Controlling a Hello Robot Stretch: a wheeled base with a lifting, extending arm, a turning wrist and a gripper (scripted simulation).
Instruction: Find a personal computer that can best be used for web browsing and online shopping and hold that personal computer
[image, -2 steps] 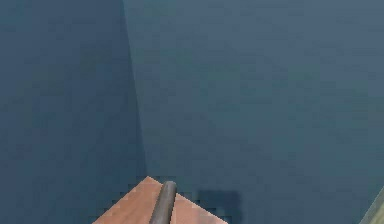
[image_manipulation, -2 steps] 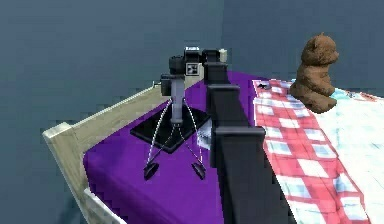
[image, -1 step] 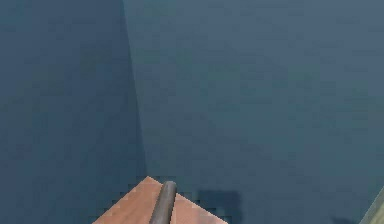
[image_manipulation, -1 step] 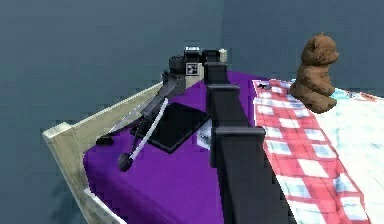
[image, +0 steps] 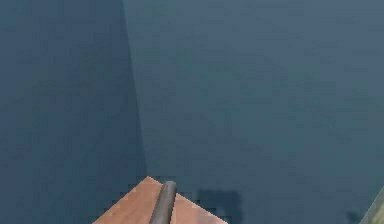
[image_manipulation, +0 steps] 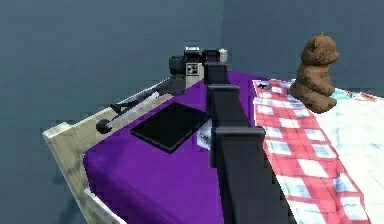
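A dark, flat rectangular slab (image_manipulation: 172, 127), shaped like a closed laptop or tablet, lies on the purple bed cover (image_manipulation: 150, 170) in the arm side view. The arm's dark bar (image_manipulation: 235, 150) rises over the bed just right of the slab. Two white marked squares (image_manipulation: 186, 66) sit at its far end. From there the gripper (image_manipulation: 108, 118) stretches its thin fingers (image_manipulation: 140, 108) leftward, toward the bed's wooden end frame (image_manipulation: 62, 140), just beyond the slab's far edge. I cannot tell whether it holds anything.
A brown teddy bear (image_manipulation: 318, 70) sits on a red-and-white checked blanket (image_manipulation: 300, 140) covering the bed's right part. Blue walls (image_manipulation: 90, 50) stand close behind the bed. In the forward view a wall corner (image: 130, 90) looms ahead, with a reddish-brown surface (image: 135, 205) and a dark rod (image: 164, 203) at the bottom.
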